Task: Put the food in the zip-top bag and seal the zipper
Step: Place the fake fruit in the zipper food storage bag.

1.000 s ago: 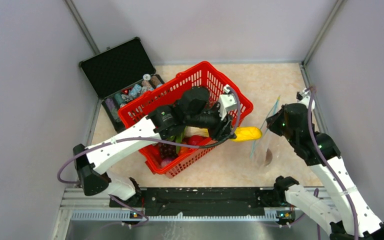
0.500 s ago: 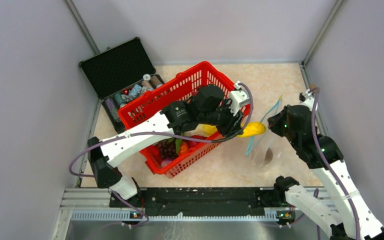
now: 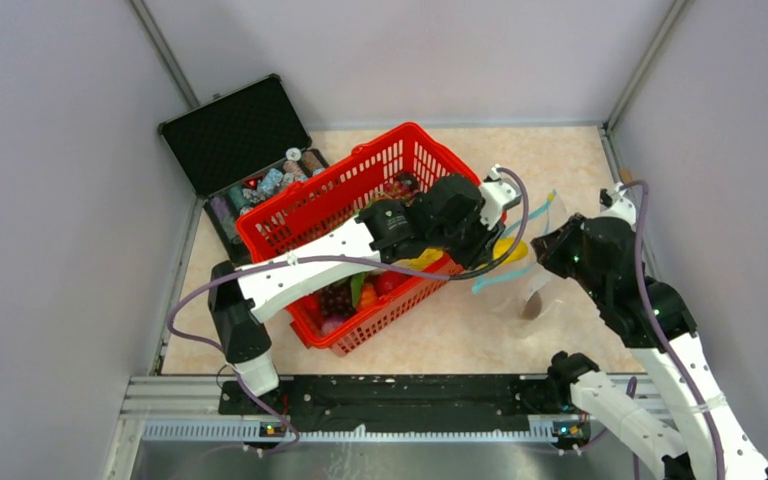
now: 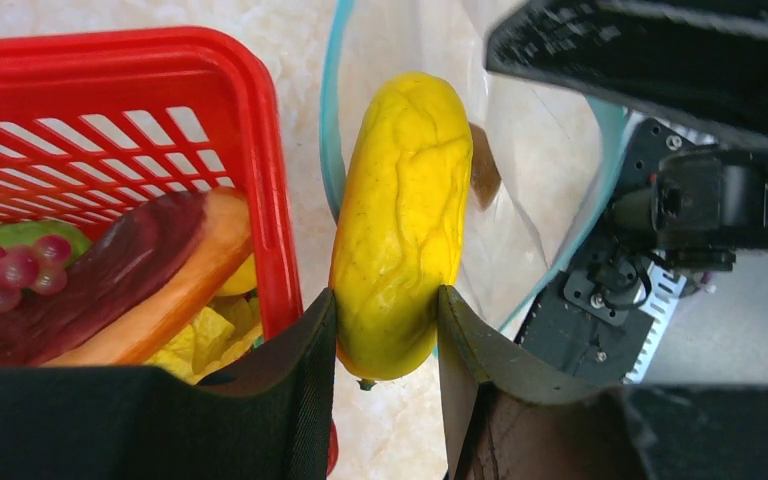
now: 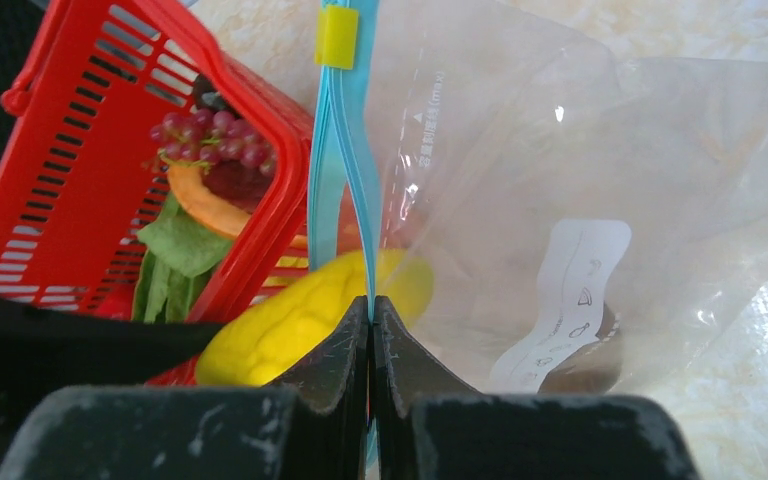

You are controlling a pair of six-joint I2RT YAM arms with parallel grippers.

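Left gripper (image 4: 385, 325) was half closed on the near end of the long yellow fruit (image 4: 400, 200), with both fingers pressed to its sides. The far end was nosing between the light-blue lips of the zip-top bag (image 5: 560, 170). The bag stood towards the table's right edge, just beside the red basket (image 4: 260, 150). Right gripper (image 5: 371, 315) was clamped fully shut on the zipper (image 5: 345, 150), holding the mouth up.

My read was that the fruit wanted to go deeper before any release. I'd tip it nose-down and drive it along its own length, clear of the near lip and the basket rim. The right side should only hold firm so the mouth gaped.

From above, my left arm covered only part of the fruit. I couldn't tell how wide the opening really was. Something brown (image 4: 485, 175) lay low in the bag, half behind the white label (image 5: 570, 300), and I couldn't identify it. The basket's remaining food showed only in part.
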